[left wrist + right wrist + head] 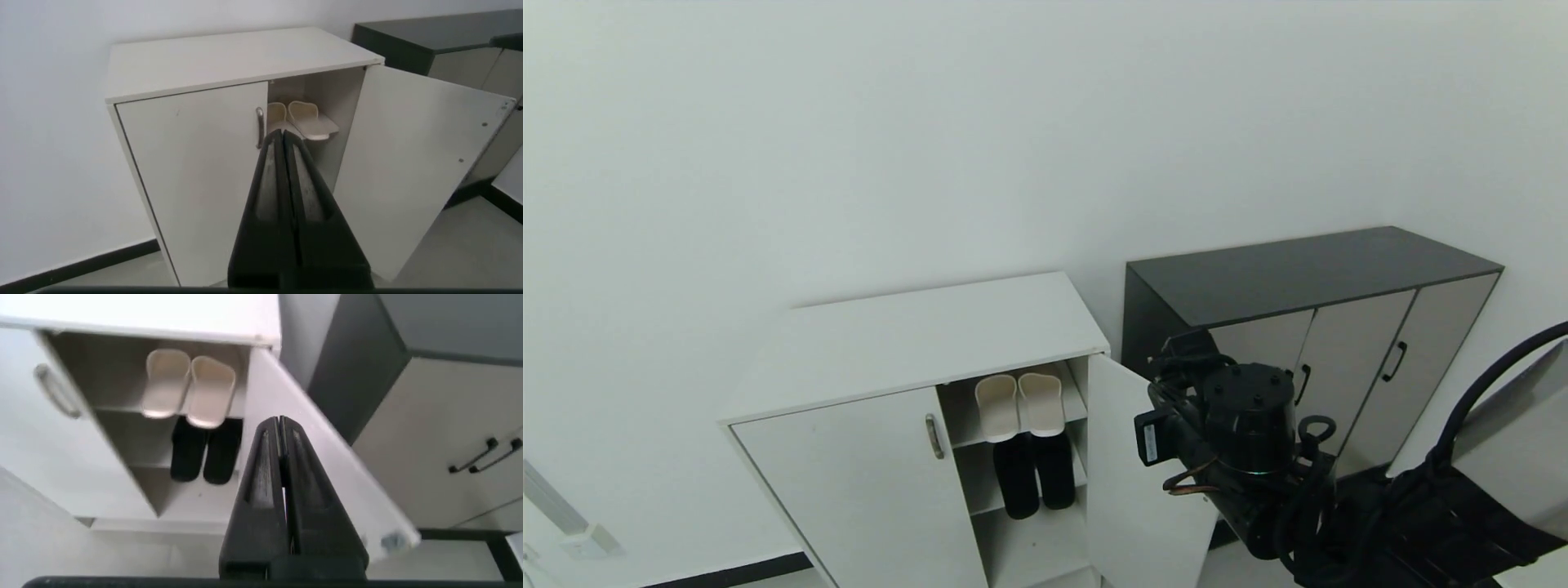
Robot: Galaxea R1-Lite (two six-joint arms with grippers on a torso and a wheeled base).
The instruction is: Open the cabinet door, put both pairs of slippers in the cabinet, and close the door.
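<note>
White laminate cabinet [915, 335] stands against the wall, and I note its right door [1135, 482] swung open toward the rig while the left door [858, 490] is closed, its metal handle [934, 435] at the inner edge. Inside, the cream slippers [1021, 404] lie side by side on the upper shelf, toes outward. The black slippers [1036, 474] lie side by side on the shelf directly below.

Right arm [1241, 433] is just beside the outer edge of the open door. From its wrist camera I see the right gripper [280, 425] with fingers pressed together and nothing between them, its tips over the door's top edge; I cannot tell whether they touch it. The left gripper [283, 135] is likewise pinched together and empty, held in front of the cabinet, apart from it, pointing at the handle.

A dark cabinet [1298, 269] stands just beside the white one, doors closed.
</note>
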